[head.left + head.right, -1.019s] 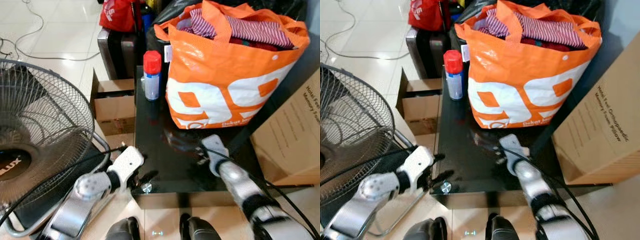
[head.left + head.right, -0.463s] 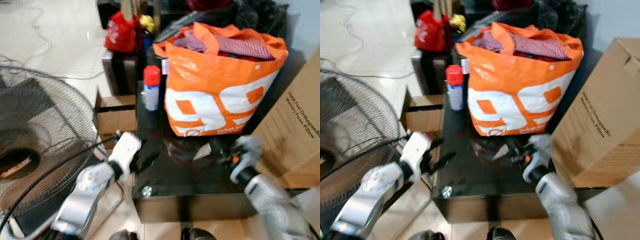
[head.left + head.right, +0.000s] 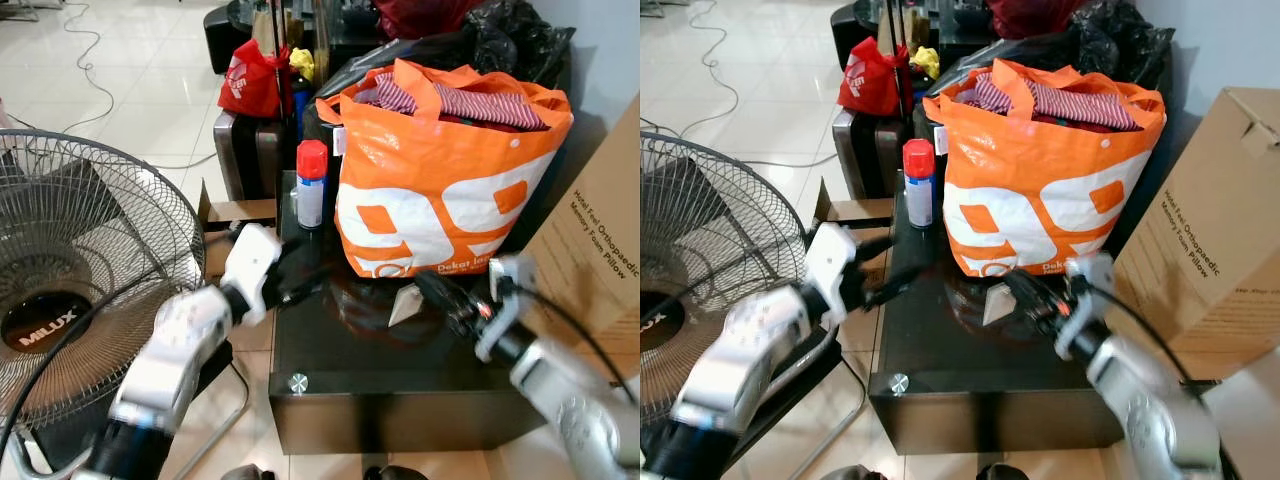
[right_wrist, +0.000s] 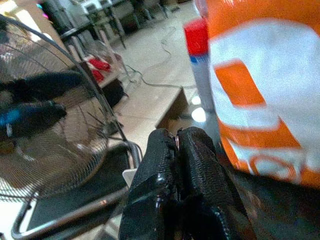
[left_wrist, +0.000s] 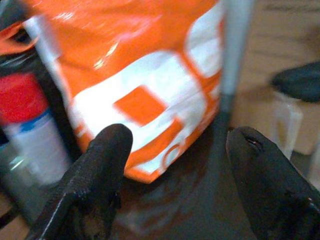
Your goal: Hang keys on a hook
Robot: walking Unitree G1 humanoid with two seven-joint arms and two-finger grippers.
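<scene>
The right gripper (image 3: 440, 290), jaws clenched, hovers over the black counter (image 3: 380, 350) beside the orange bag (image 3: 440, 190); whether keys are pinched I cannot tell. Left gripper (image 3: 300, 280) (jaws released) hovers near the counter's left edge. Hanging seems undone.

Silver arms, white wrist housings, textured black fingers (image 5: 95, 190) (black cables trailing)

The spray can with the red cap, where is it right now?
The spray can stands on the dark table, at its far left corner, just left of the orange bag and beyond the left gripper.
</scene>
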